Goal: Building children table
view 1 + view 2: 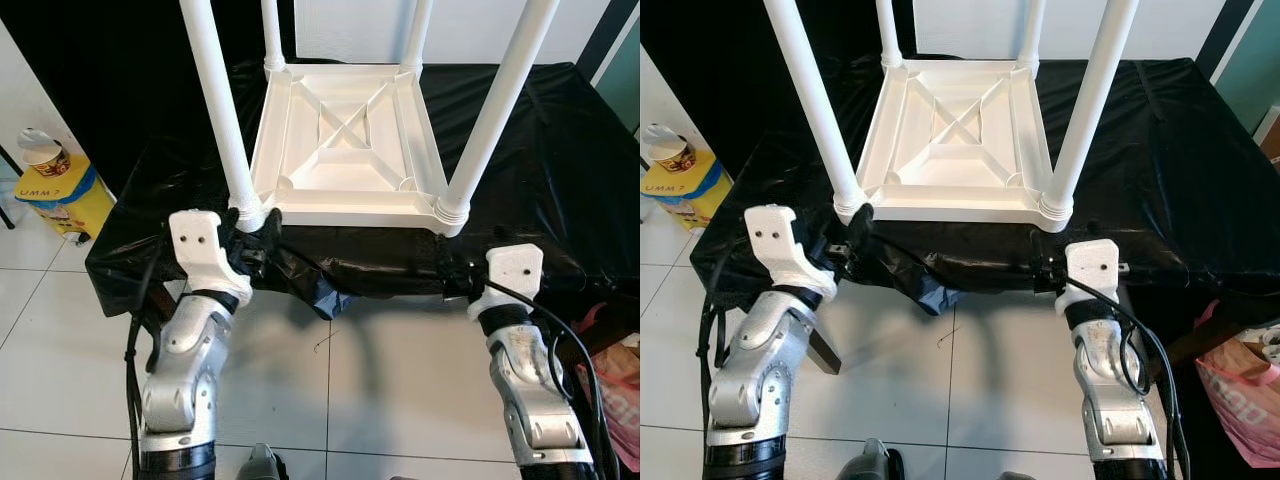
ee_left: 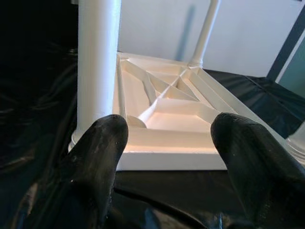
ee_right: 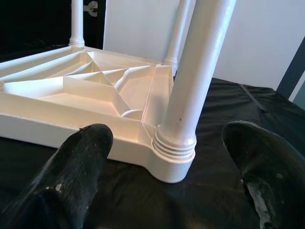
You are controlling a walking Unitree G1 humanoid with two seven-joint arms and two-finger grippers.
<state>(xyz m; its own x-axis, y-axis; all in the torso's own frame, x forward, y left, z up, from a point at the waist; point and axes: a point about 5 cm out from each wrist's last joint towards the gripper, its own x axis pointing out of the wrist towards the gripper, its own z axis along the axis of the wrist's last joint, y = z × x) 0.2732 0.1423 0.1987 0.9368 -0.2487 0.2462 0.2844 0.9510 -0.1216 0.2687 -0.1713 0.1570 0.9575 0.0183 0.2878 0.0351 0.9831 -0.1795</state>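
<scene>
now the white children's table (image 1: 345, 145) lies upside down on the black plastic sheet (image 1: 540, 150), its four legs standing straight up, and both grippers sit at its near edge. the left gripper (image 2: 167, 157) has its fingers (image 2: 97, 157) spread wide, with the near left leg (image 2: 97, 67) just beyond the one finger and the tabletop's near rim running across the gap between the two. the right gripper (image 3: 167, 162) is spread wide as well, and the near right leg (image 3: 198, 76) with its ribbed collar stands just ahead, between its two fingers, not yet touched.

to my eye the step in hand is seating or checking these near legs. to do it well, each gripper should close squarely around a leg low down, near the collar, and press straight down the leg's own axis, so the light top doesn't slide on the slick sheet.

the sheet is wrinkled and drapes over the front edge. the floor (image 1: 300, 390) is pale tile, a yellow box (image 1: 55, 195) stands off to the left, and a pink bag (image 1: 1240, 385) sits at the right.
</scene>
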